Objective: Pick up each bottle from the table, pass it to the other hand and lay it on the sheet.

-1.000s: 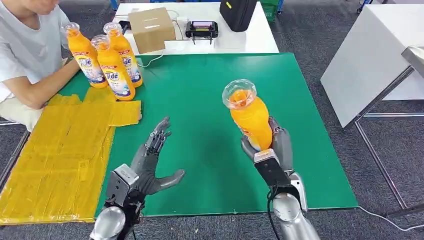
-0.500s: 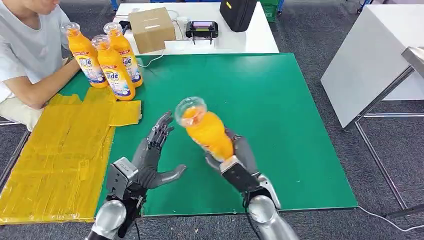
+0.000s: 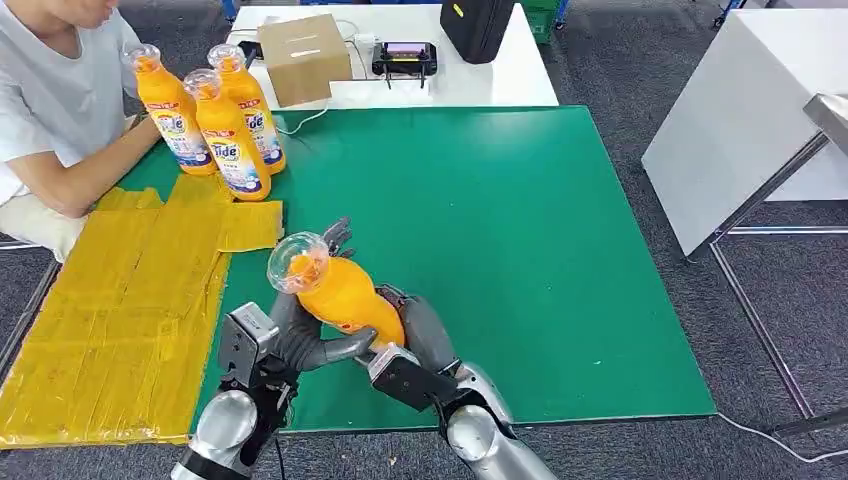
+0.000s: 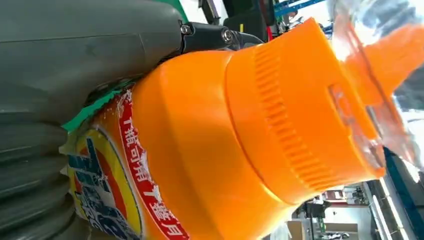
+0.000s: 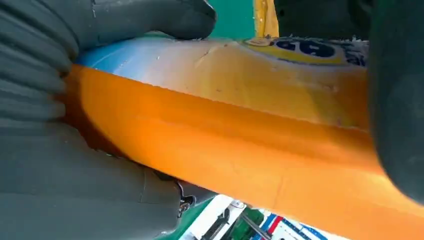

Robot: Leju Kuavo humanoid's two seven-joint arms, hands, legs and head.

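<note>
A person in a white shirt (image 3: 45, 110) sits at the far left corner of the green table (image 3: 520, 230), forearm resting by the yellow sheet (image 3: 120, 300) that covers the table's left side. Three orange bottles (image 3: 215, 125) stand upright together at the sheet's far end, just beside the person's arm. Nearer the robot, right of the sheet, the left hand (image 3: 295, 335) is held up with its fingers apart, palm against the orange bottle (image 3: 345, 295); whether it has a hold on the bottle cannot be told. That bottle is lifted above the table, tilted with its clear cap toward the sheet. The right hand (image 3: 410, 335) grips its lower body, fingers clamped around it. Beyond the table's far edge, a white table (image 3: 500, 80) carries a cardboard box (image 3: 302, 58), a handheld controller (image 3: 403, 58) and a black bag (image 3: 475, 25).
</note>
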